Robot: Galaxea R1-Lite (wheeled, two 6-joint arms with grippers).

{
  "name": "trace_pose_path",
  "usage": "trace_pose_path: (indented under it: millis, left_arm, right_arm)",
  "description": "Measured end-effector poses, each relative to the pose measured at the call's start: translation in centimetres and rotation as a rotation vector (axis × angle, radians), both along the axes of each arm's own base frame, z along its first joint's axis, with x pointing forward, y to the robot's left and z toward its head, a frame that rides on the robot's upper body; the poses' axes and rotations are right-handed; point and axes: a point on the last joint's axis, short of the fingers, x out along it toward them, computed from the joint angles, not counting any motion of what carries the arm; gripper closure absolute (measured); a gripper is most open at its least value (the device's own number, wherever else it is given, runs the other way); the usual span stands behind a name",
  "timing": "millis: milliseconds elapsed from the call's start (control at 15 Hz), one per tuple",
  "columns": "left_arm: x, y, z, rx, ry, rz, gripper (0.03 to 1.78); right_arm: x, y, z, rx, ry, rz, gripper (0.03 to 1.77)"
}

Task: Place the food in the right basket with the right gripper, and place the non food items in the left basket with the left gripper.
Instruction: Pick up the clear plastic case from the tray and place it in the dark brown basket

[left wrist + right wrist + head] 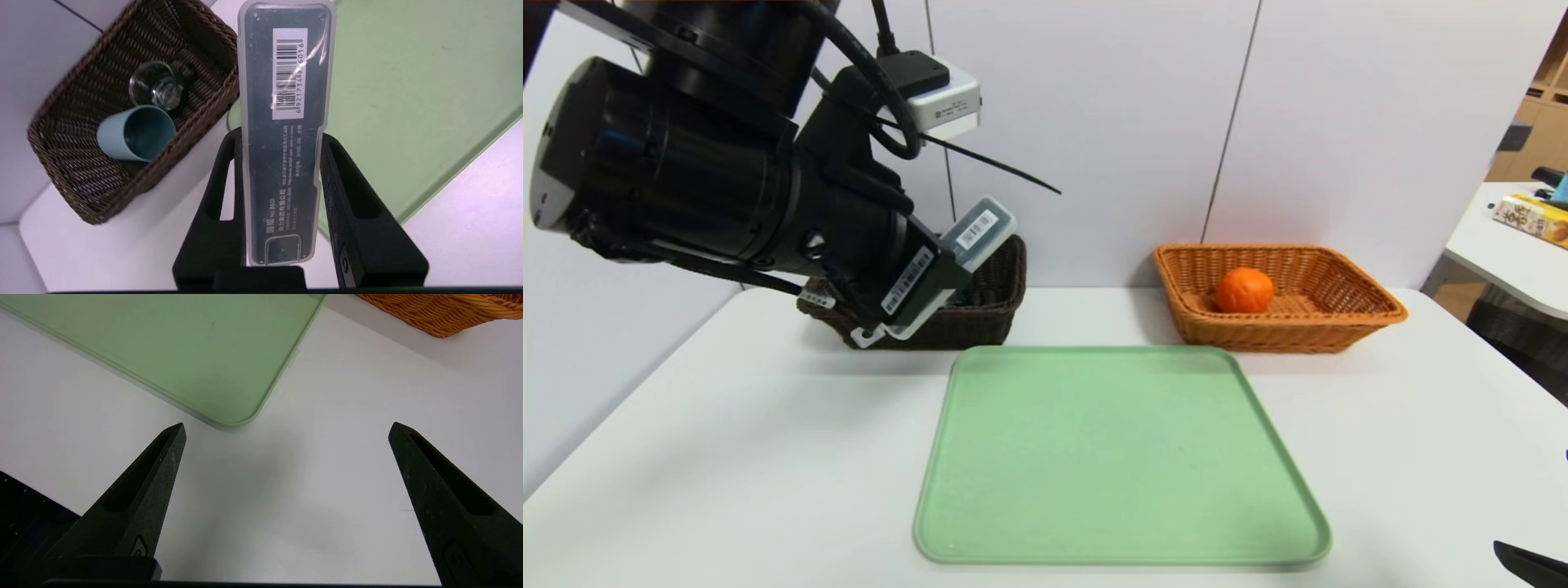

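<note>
White desk, pale panelled wall behind it. Leftmost, your left claw pinches the compass case across its narrow width, one finger against each long side. In the head view the case sits in front of and partly above the dark brown wicker basket, tilted, its long axis running up toward the centre of the scene. The left wrist view shows the basket's opening off to one side of the case, not under it; that offset is what your coming move turns on, I judge: shift over the opening, then release. The left arm is clearly the nearer one. Inside that basket: blue-grey tumbler on its side, clear glass cup beside it.

Centre: green tray. Right of it, orange-tan wicker basket with the orange inside. Your right claw waits near the desk's front right, spread wide, pinching nothing.

Hard to see: the left arm hides part of the brown basket in the head view; only a sliver of the right claw enters there. The cup's handle is dim against the weave.
</note>
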Motion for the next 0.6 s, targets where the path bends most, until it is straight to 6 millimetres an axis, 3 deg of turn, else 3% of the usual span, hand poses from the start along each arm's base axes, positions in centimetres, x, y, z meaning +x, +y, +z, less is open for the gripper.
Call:
trace_pose_path:
  millis: [600]
  left_arm:
    - [3.2,1.9,-0.1,0.144,-0.135,-0.186,1.25]
  right_arm:
    - [-0.2,0.0,-0.2,0.0,0.003,-0.003,0.09]
